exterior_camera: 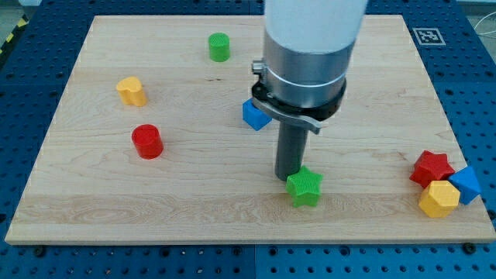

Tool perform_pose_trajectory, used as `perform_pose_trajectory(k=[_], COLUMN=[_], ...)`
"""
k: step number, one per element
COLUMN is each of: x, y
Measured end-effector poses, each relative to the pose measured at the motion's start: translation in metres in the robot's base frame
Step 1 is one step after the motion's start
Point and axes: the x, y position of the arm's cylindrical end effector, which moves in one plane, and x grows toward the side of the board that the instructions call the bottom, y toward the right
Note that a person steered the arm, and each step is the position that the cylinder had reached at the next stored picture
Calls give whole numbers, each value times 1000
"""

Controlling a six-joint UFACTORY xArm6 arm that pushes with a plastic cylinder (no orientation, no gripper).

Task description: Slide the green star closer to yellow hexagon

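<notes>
- Pale wood-grain table; matte blocks.
- My tip touches green star at its upper left; a plain rod, nothing held.
- Yellow hexagon far at view's right, against red star.
- Blue block partly hidden by arm.

green cylinder, yellow block, red cylinder, blue cube, red star, blue block
</notes>
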Motion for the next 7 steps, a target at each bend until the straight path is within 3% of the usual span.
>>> perform_pose_trajectory(k=[3, 6, 7], x=[30, 36, 67], y=[10, -36, -36])
